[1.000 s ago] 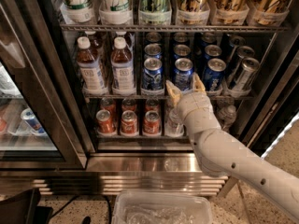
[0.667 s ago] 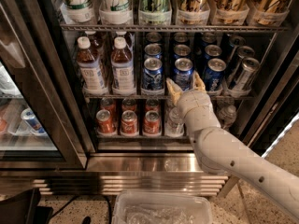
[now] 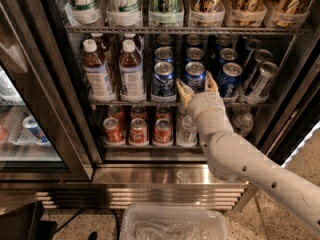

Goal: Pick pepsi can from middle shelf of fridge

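Note:
The fridge (image 3: 165, 171) stands open with a dark interior. Its middle shelf (image 3: 130, 102) holds two brown bottles (image 3: 97, 69) at the left and several blue pepsi cans in lanes. My gripper (image 3: 196, 85) is open at the shelf's front edge, its two fingers on either side of the front pepsi can (image 3: 195, 76) of the second lane. The fingers reach only the can's lower part and do not visibly clamp it. Another pepsi can (image 3: 164, 79) stands just to its left and one (image 3: 230, 79) to its right.
Slim silver-black cans (image 3: 260, 79) lean at the shelf's right end. Tall cans (image 3: 165, 4) fill the rack above. Red cans (image 3: 138, 130) and water bottles (image 3: 187, 129) stand on the rack below. A glass door (image 3: 30, 114) is at the left. A clear plastic bin (image 3: 172, 224) sits on the floor.
The gripper has edged slightly forward and up, so its fingers now flank the front pepsi can of the second lane more closely. That can has shifted slightly left; the other cans have not moved.

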You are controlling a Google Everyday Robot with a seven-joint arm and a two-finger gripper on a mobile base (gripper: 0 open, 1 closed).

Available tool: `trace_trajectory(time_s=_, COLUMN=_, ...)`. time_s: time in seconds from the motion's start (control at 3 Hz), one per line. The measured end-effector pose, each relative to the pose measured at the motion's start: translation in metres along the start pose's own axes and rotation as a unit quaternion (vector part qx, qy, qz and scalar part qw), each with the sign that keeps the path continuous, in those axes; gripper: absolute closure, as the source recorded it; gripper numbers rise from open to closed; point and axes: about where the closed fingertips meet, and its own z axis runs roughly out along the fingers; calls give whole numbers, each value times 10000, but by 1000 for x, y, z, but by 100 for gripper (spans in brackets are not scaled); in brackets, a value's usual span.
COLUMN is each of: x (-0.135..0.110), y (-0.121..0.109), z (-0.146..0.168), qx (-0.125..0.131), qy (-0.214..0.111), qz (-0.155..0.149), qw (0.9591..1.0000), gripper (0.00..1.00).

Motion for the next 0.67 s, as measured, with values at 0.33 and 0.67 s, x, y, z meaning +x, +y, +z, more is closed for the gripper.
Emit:
trace_trajectory(time_s=0.33, x=1, y=0, z=-1, qx=-3, qy=7, qz=-4, qw=10000, gripper=56)
trace_trajectory(time_s=0.67, x=1, y=0, z=-1, qx=-3, qy=7, qz=-4, qw=10000, gripper=79)
